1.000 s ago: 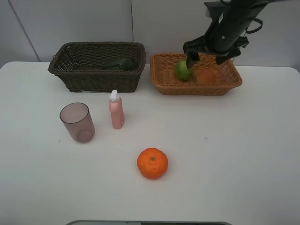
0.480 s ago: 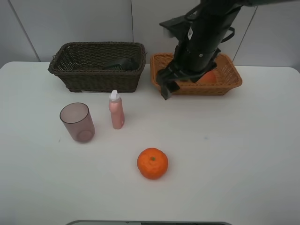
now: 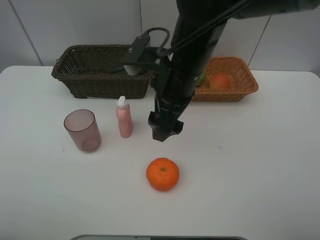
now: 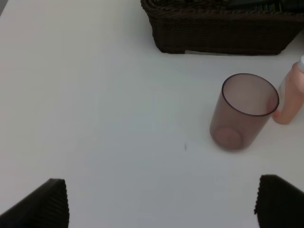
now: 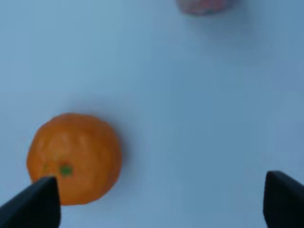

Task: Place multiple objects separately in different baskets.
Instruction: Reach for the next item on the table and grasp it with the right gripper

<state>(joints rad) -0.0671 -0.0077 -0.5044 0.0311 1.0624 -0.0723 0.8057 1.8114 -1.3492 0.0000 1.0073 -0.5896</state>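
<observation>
An orange tangerine (image 3: pixel 162 174) (image 5: pixel 73 156) lies on the white table near the front. My right gripper (image 3: pixel 164 131) (image 5: pixel 159 204) hangs open just behind and above it, holding nothing. A mauve cup (image 3: pixel 82 130) (image 4: pixel 244 111) and a pink white-capped bottle (image 3: pixel 124 118) (image 4: pixel 290 99) stand upright to the left. The dark brown basket (image 3: pixel 104 75) (image 4: pixel 223 31) is at the back left. In the orange-tan basket (image 3: pixel 242 87) at the back right lie a peach-like fruit (image 3: pixel 220 81) and a lime (image 3: pixel 202 78), mostly hidden by the arm. My left gripper (image 4: pixel 161 204) is open over bare table short of the cup.
The right arm (image 3: pixel 187 65) slants from the back across the middle, hiding the gap between the two baskets. The pink bottle's base (image 5: pixel 204 5) shows at the edge of the right wrist view. White table surface lies in front and to the right.
The right arm has swung from over the orange-tan basket, leftward and toward the front, to just behind the tangerine. The lime stays in the basket. Nothing else has moved.
</observation>
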